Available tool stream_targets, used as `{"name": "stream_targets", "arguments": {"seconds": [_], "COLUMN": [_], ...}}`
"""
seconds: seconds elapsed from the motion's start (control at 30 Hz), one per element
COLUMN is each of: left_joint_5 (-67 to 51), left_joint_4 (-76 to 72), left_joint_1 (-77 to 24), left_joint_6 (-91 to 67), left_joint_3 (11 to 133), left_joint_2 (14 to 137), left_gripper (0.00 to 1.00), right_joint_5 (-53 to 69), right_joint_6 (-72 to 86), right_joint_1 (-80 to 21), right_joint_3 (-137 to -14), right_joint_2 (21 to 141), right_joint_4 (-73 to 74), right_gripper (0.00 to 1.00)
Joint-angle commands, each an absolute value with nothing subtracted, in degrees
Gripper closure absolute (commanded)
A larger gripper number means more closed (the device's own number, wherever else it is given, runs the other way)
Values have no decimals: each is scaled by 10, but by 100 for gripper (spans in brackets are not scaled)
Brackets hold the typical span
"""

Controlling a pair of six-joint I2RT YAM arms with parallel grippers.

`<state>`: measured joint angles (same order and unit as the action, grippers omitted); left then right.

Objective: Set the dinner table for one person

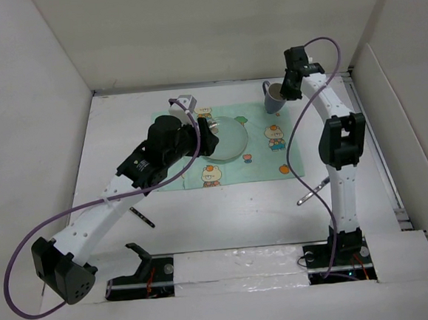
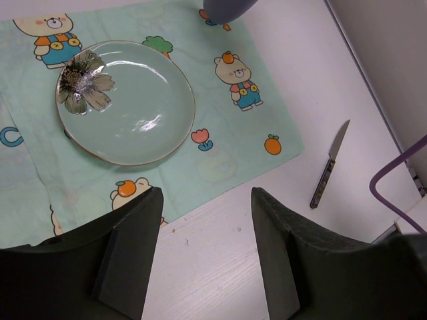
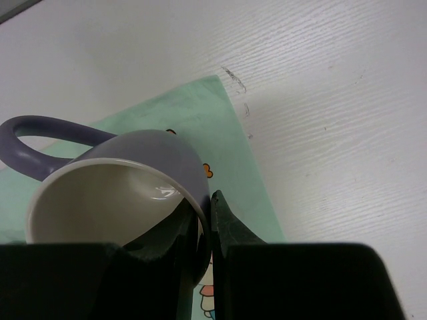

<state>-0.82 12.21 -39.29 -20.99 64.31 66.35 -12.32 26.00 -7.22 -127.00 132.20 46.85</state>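
The white tabletop point(image 1: 241, 217) fills the middle of the overhead view, walled by white panels. At its upper centre lies a mint-green cartoon-bear mat point(image 1: 262, 156), and near the mat's middle sits a pale green plate point(image 1: 231, 140) with a flower print near one edge. At the mat's upper right corner, the right claw point(image 3: 203, 220) grasps a purple mug point(image 1: 273, 97) by the rim, one finger inside and one outside. The mug looks tilted, though I cannot tell whether its base touches the mat. The left claw point(image 2: 207, 193) hangs released by the plate's left edge in the overhead view, nothing between its fingers. A knife point(image 1: 313, 191) lies on bare tabletop to the lower right of the mat, and a dark utensil point(image 1: 141, 217) to the lower left.
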Motion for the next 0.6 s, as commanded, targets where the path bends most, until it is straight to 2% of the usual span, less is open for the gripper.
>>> {"name": "stream_targets", "arguments": {"seconds": [0.0, 0.17, 0.23, 0.27, 0.33, 0.37, 0.47, 0.57], "left_joint_5": [-9, -5, -6, -6, -5, -5, -7, -8], "left_joint_4": [104, 110, 111, 110, 109, 108, 110, 111], "left_joint_1": [-392, -392, -392, -392, -392, -392, -392, -392], "left_joint_6": [-202, -198, -198, -198, -198, -198, -201, -203], "left_joint_3": [653, 646, 648, 649, 651, 651, 650, 645], "left_joint_2": [647, 642, 642, 644, 646, 647, 647, 646], "left_gripper": [47, 47, 47, 47, 47, 47, 47, 47], "right_joint_5": [-142, -148, -148, -143, -132, -128, -117, -99], "right_joint_6": [274, 277, 278, 279, 279, 280, 282, 283], "right_joint_1": [-77, -77, -77, -77, -77, -77, -77, -77], "right_joint_3": [-1323, -1330, -1329, -1329, -1333, -1336, -1353, -1365], "right_joint_2": [1331, 1343, 1345, 1344, 1342, 1342, 1335, 1311], "right_joint_4": [468, 475, 475, 473, 469, 469, 470, 463], "right_gripper": [100, 100, 96, 87, 76, 66, 54, 46]}}
